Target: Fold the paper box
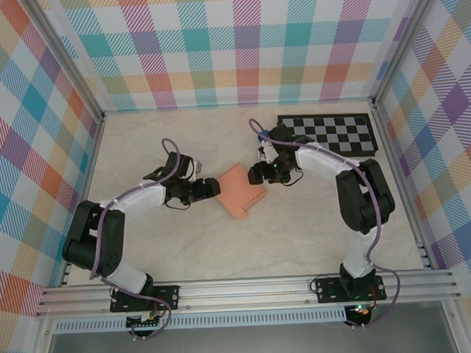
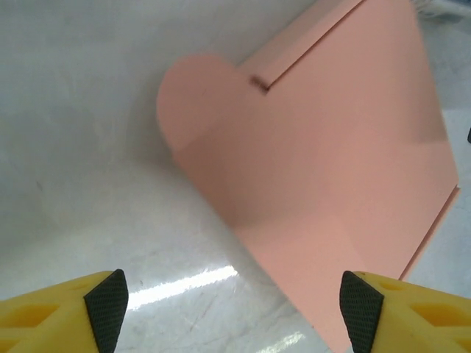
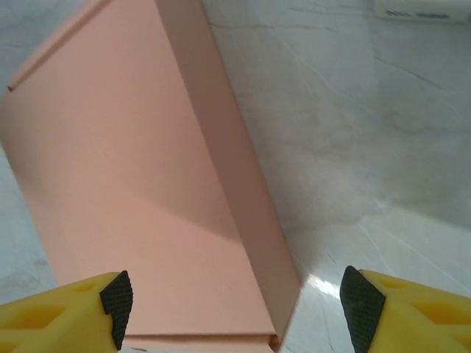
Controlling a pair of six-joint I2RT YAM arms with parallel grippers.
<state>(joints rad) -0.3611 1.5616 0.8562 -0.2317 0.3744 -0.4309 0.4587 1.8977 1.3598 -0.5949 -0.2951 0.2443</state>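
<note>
A salmon-orange thin cardboard paper box [image 1: 237,192], an unfolded die-cut sheet, lies on the pale marbled surface [image 1: 299,236], roughly midway between the two arms. The left hand [image 1: 213,187] sits just beside the sheet's left edge and is open: its two yellow fingers with black pads [image 2: 107,301] stand wide apart, gripping nothing. From the left wrist, a rounded flap [image 2: 195,95] shows at the sheet's far left, and the near corner of the sheet reaches down towards the right-side finger. The right hand [image 1: 257,174] sits at the sheet's upper right edge and is also open, its black pads [image 3: 360,309] spread wide with nothing clamped. From the right wrist, a long narrow strip [image 3: 228,147] runs along the sheet's right side, creased off from the broad panel. A black-and-white chequered board [image 1: 331,134] lies flat, well apart from the sheet, beyond it and to its right.
</note>
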